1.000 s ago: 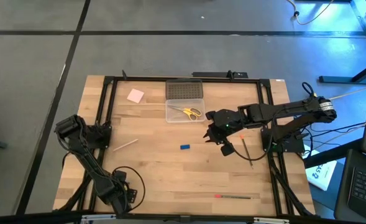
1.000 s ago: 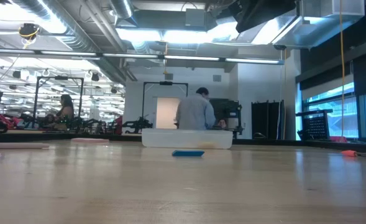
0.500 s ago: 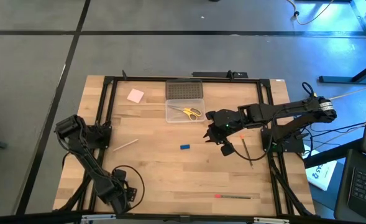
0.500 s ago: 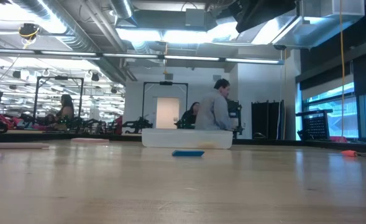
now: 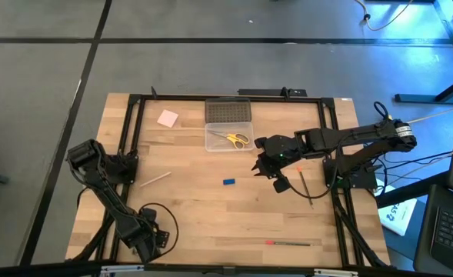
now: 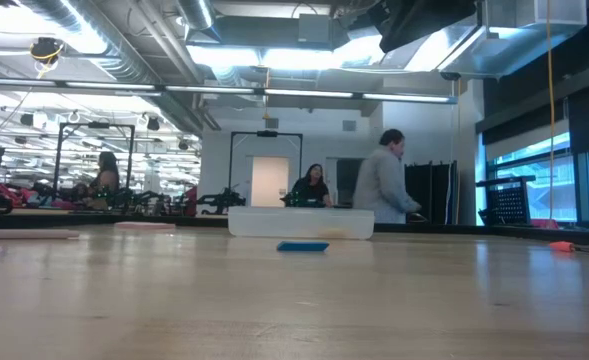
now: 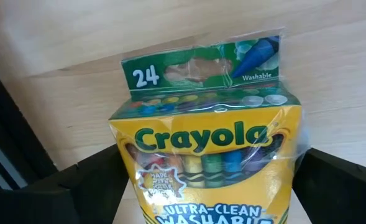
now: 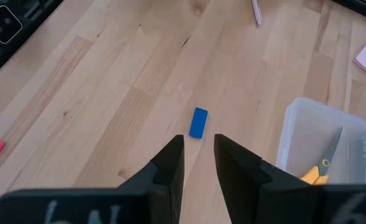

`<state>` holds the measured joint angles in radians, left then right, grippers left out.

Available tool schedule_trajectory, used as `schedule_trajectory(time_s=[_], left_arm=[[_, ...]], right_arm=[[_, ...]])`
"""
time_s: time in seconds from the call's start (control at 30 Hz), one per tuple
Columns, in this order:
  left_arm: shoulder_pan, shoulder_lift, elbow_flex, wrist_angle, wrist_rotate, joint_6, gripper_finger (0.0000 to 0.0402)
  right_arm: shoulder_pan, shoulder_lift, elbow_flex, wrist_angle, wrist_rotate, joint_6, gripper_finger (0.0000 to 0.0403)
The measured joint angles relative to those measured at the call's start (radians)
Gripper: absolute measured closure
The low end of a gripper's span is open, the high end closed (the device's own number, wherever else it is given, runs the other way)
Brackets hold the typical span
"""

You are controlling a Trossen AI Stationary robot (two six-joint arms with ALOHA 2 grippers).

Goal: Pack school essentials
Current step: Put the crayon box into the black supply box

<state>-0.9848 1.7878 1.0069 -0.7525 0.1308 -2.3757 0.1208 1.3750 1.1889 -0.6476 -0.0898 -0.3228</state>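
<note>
From above, the right gripper (image 5: 258, 165) is hovering at three o'clock of the blue block (image 5: 228, 182); the scissors (image 5: 234, 139) are lying in the clear case (image 5: 228, 141). The left wrist view is showing the left gripper (image 7: 210, 186) with the crayon box (image 7: 210, 155) between wide fingers. The right wrist view is showing narrow, empty fingers (image 8: 170, 163).

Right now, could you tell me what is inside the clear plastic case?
The clear plastic case holds the yellow-handled scissors, lying flat. In the right wrist view the case wall and lid edge hide part of the inside, so anything small there cannot be ruled out.
</note>
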Motion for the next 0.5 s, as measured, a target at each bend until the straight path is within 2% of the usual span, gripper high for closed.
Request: schedule_trajectory(time_s=[0.5], left_arm=[[0.005, 0.004, -0.001, 0.001, 0.021, 0.053, 0.0103]], right_arm=[[0.0, 0.0, 0.0, 0.0, 0.0, 0.0, 0.0311]])
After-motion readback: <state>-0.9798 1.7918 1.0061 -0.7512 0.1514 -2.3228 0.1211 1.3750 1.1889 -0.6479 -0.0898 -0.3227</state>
